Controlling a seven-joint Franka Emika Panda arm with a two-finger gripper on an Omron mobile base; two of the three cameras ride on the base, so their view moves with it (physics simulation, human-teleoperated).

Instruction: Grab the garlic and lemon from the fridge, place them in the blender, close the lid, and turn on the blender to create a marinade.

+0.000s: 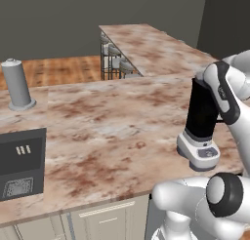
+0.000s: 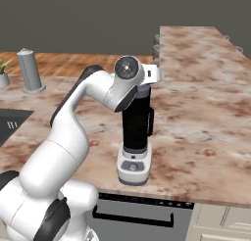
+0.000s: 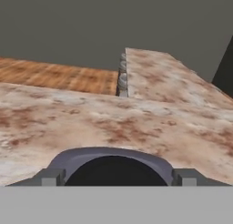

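While the gripper (image 3: 116, 177) is held just above the blender (image 2: 135, 137), which stands near the counter's (image 2: 206, 117) front edge, its fingers (image 3: 49, 177) are spread wide around the blender's grey lid. The lid-closing step seems in hand; the lid is already between the fingers.

There is one tall black blender jar on a light grey base (image 2: 134, 137) and one plain grey round canister (image 1: 17, 85). There is one small green plant in a pot (image 2: 4, 73) and one dark sink. At least three pale round stools (image 1: 116, 58) stand in a row under the far counter.
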